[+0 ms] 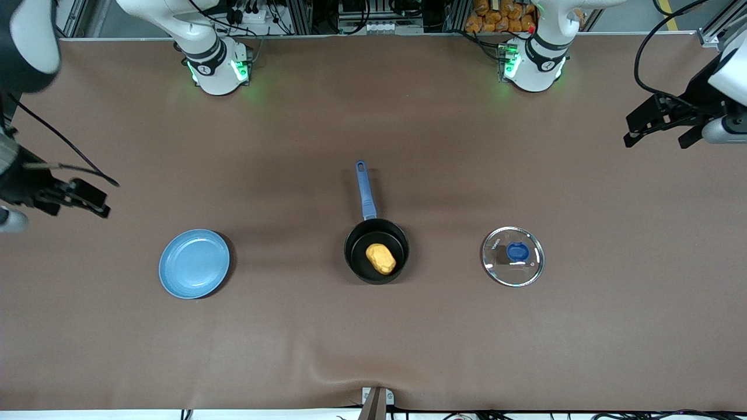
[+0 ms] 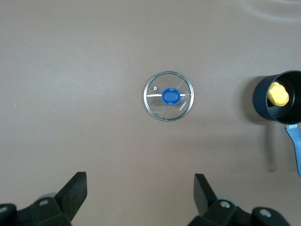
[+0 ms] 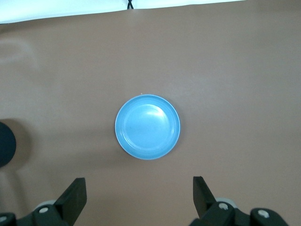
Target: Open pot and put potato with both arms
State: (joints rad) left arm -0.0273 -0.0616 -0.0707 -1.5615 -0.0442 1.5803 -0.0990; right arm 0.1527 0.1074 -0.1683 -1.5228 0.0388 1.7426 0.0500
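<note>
The potato [image 1: 380, 258] lay inside the pot [image 1: 376, 251] at the middle of the table [image 1: 373, 338], and it looked light, firm and lumpy, so a pinch across its narrower waist would probably have held best if it needed moving. The pot, black with a metal rim and a long blue handle [image 1: 365, 189] pointing toward the robots' bases, held nothing else; it seemed rigid and fairly light, and the handle looked the sensible place to take hold. The glass lid [image 1: 513, 256] sat flat on the table beside the pot, toward the left arm's end, its blue knob [image 1: 517, 252] upward; glass is breakable and smooth, so the knob seemed the only safe grip. The blue plate [image 1: 194, 271] toward the right arm's end was bare. The left gripper [image 2: 140, 195] hung high over its end of the table with fingers spread and empty, and the right gripper [image 3: 139, 197] likewise over its own end. Judging from this, the task looked complete.
</note>
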